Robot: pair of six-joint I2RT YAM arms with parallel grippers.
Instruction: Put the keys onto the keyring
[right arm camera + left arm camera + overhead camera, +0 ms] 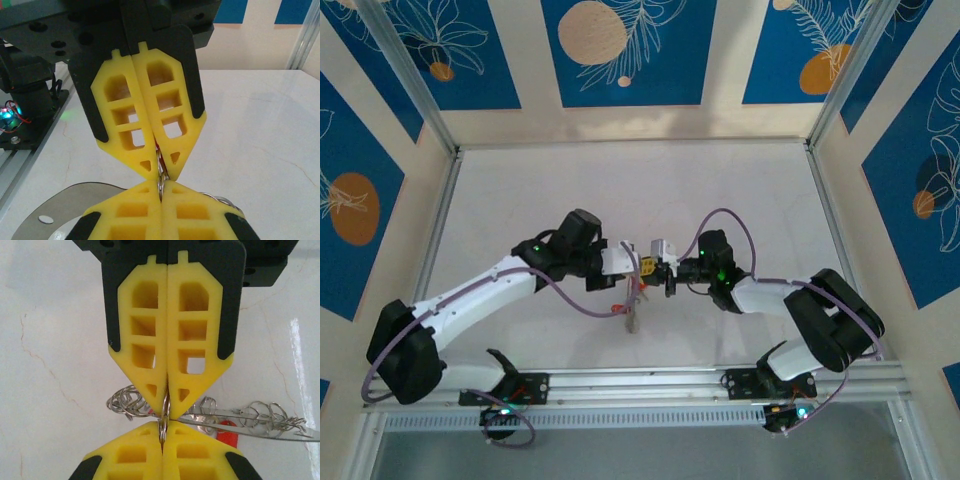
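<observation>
We are mid-threading, by our reading. The two claws meet tip to tip above the middle of the table. The left gripper is pressed together, and so is the right gripper. A thin metal loop sits in the seam of each, so both pinch the same piece of wire.

We take that wire for the keyring, which runs off toward 3 o'clock from the pinch. It is seen nearly edge-on, though, so it may be a smaller ring on it. A bunch of silvery loops sits at 10 o'clock of the pinch. The keys, told by a red tag, lie close by at 4 o'clock, under the wire. From above, the bunch dangles toward 6 o'clock of the meeting point.

We judge that the next move calls for one claw to hold the hoop firm while the other lets go and works a key along the wire. With the grips so close together, a careless release could drop the whole bunch.
</observation>
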